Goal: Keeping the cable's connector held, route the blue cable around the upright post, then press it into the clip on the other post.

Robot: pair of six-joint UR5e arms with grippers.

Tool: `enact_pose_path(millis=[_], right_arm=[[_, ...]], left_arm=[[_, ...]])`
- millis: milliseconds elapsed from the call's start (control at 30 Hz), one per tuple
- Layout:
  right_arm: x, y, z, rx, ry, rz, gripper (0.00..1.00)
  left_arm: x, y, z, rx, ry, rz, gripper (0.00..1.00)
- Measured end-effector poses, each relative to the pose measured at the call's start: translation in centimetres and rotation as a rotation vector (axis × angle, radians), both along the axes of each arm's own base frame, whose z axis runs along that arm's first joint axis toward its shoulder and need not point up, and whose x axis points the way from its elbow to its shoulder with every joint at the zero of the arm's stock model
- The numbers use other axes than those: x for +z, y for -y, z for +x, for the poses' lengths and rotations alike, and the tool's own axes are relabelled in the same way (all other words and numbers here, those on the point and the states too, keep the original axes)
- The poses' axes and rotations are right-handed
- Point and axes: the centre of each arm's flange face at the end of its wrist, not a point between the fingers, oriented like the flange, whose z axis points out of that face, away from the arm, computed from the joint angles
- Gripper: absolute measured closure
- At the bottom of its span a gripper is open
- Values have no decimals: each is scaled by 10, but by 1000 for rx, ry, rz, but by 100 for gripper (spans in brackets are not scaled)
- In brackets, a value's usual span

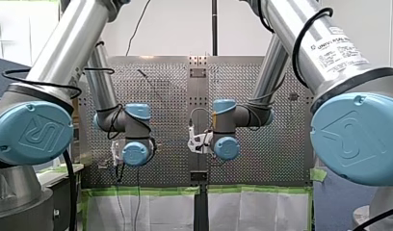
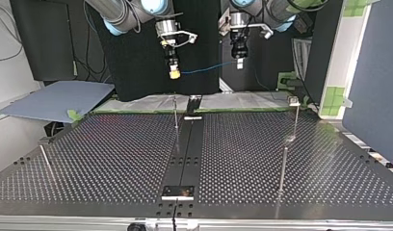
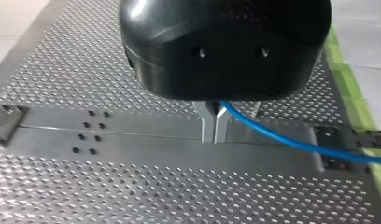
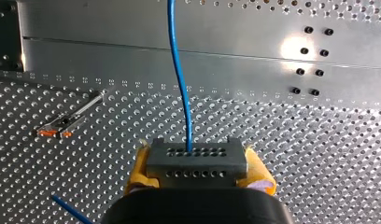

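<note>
Robot's right claw is pinching the dark grey, hole-studded block connector between its yellow pads. Left claw is nipping the thin blue cable between pressed-together metal fingers. Both are hanging well above the black perforated worktop, with the cable spanning between them and touching no post. Routing isn't begun yet, I reckon.

Doing it well: the right claw is anchoring, so only the left should be travelling. It should be coming down and around the thin steel centre post, holding mild tension so the connector isn't getting yanked.

Count: two arms, two claws, one connector, one cable. Four posts: the centre post, a small-headed post (likely the clip) at the top view's right, and a thin side post at its left. The streak below the small-headed one is looking like the fourth post.
</note>
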Motion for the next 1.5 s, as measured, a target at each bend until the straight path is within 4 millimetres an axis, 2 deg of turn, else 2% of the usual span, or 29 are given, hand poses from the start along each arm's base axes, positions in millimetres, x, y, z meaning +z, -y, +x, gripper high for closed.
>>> enact_pose_path(millis=[300, 667, 800, 1000, 1267, 1500], right_arm=[[0, 0, 0, -1, 0, 0, 100], [0, 0, 0, -1, 0, 0, 100], [-4, 6, -1, -19, -18, 2, 100], [-23, 15, 2, -50, -82, 29, 100], [-66, 6, -8, -51, -188, 124, 100], [-74, 3, -11, -50, -211, 146, 100]], left_arm=[[-14, -5, -7, 2, -76, 44, 100], [-16, -7, -10, 2, -97, 57, 100], [-16, -7, -10, 2, -97, 57, 100], [-16, -7, -10, 2, -97, 57, 100], [-16, -7, -10, 2, -97, 57, 100], [-16, -7, -10, 2, -97, 57, 100]])
